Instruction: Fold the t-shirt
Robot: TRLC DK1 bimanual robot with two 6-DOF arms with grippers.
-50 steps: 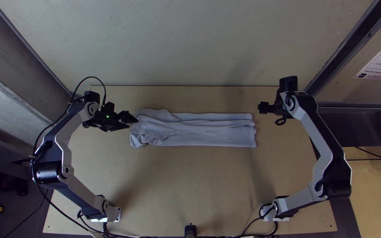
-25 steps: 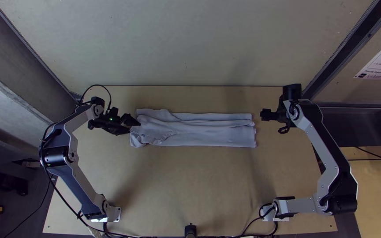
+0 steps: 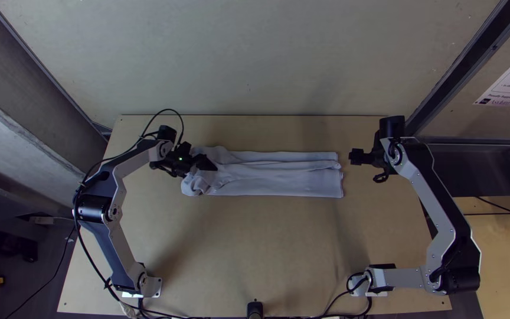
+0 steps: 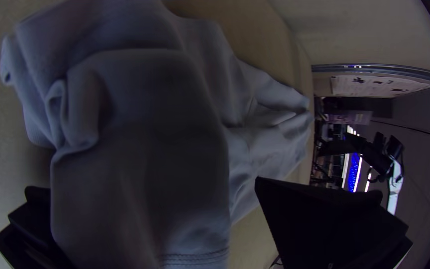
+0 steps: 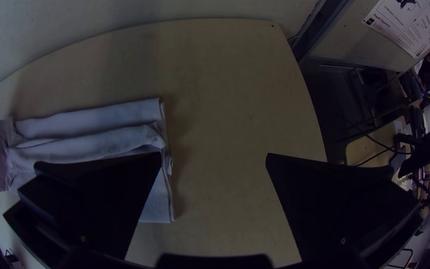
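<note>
The grey t-shirt (image 3: pixel 278 174) lies as a long folded strip across the table, its left end bunched. Over that left end is my left gripper (image 3: pixel 208 163). In the left wrist view the left gripper (image 4: pixel 155 224) stands open, with raised, rumpled cloth (image 4: pixel 140 149) between its fingers. My right gripper (image 3: pixel 352 157) is held a little beyond the strip's right end, apart from it. In the right wrist view the right gripper (image 5: pixel 214 159) is wide open with bare table between its fingers, and the shirt's layered end (image 5: pixel 160 149) lies beside one finger.
The wooden table (image 3: pixel 255 236) extends in front of the shirt, towards the arm bases. A pale wall (image 3: pixel 249 59) rises behind its back edge. Cables (image 3: pixel 90 254) run along the left arm, and a dark frame post (image 3: pixel 467 59) stands at the back right.
My left gripper has moved right, onto the shirt's left end, which has shifted slightly right and bunched up. The right arm has moved slightly towards the near edge and right.
</note>
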